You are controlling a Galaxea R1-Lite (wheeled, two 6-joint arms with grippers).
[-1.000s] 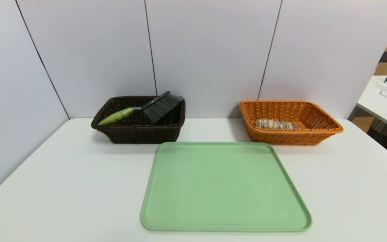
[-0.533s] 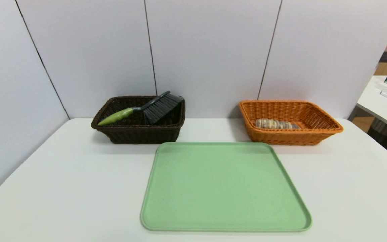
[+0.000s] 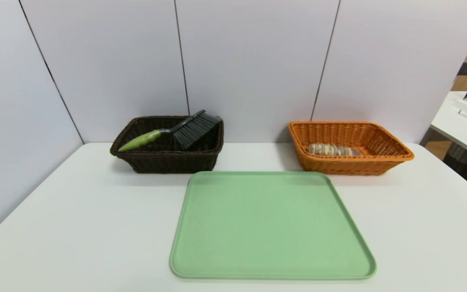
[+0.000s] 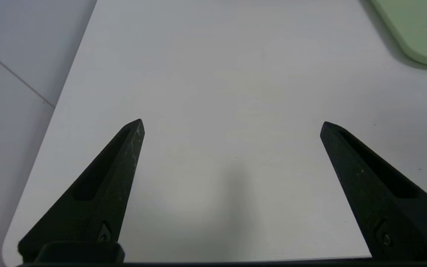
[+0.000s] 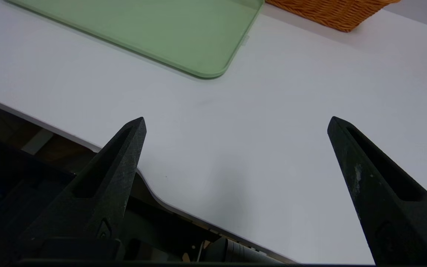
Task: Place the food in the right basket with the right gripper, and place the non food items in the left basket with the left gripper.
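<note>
The striped bread roll (image 3: 333,149) lies inside the orange basket (image 3: 395,155) at the back right. In the dark brown basket (image 3: 164,163) at the back left leans the hand brush (image 3: 172,133), green handle low, black bristles up against the rim. The pen does not show. Neither arm appears in the head view. My left gripper (image 4: 232,124) hovers open over bare table near the table's front left corner. My right gripper (image 5: 235,122) hovers open over bare table by the table's front edge, with nothing between its fingers.
A flat green tray (image 3: 270,227) with nothing on it lies mid-table in front of both baskets; its corners show as the tray (image 4: 421,33) and the tray (image 5: 169,33) in the wrist views. Grey partition walls stand behind. Another table (image 3: 464,129) with clutter stands far right.
</note>
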